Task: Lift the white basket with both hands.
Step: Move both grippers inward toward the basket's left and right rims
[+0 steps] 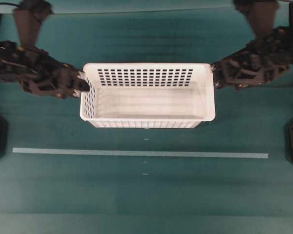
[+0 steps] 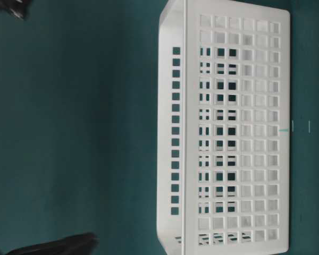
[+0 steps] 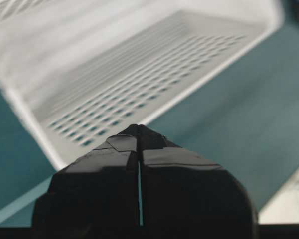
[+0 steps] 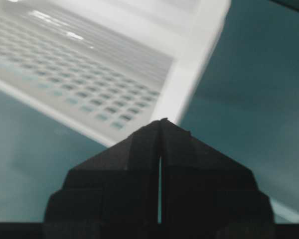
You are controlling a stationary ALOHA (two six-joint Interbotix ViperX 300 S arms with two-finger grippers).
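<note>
Basically, left gripper [image 1: 82, 82] is empty near the left end rim of the white basket [image 1: 146, 95], fingers closed in its wrist view with a thin slit showing. Basket sits mid-table, long sides crosswise, probably so each arm takes one end. Right gripper [image 1: 214, 68] closed likewise, empty, near the right end rim. Teal table cover [image 1: 146, 195], pale tape line [image 1: 136, 153] in front; room unseen.
</note>
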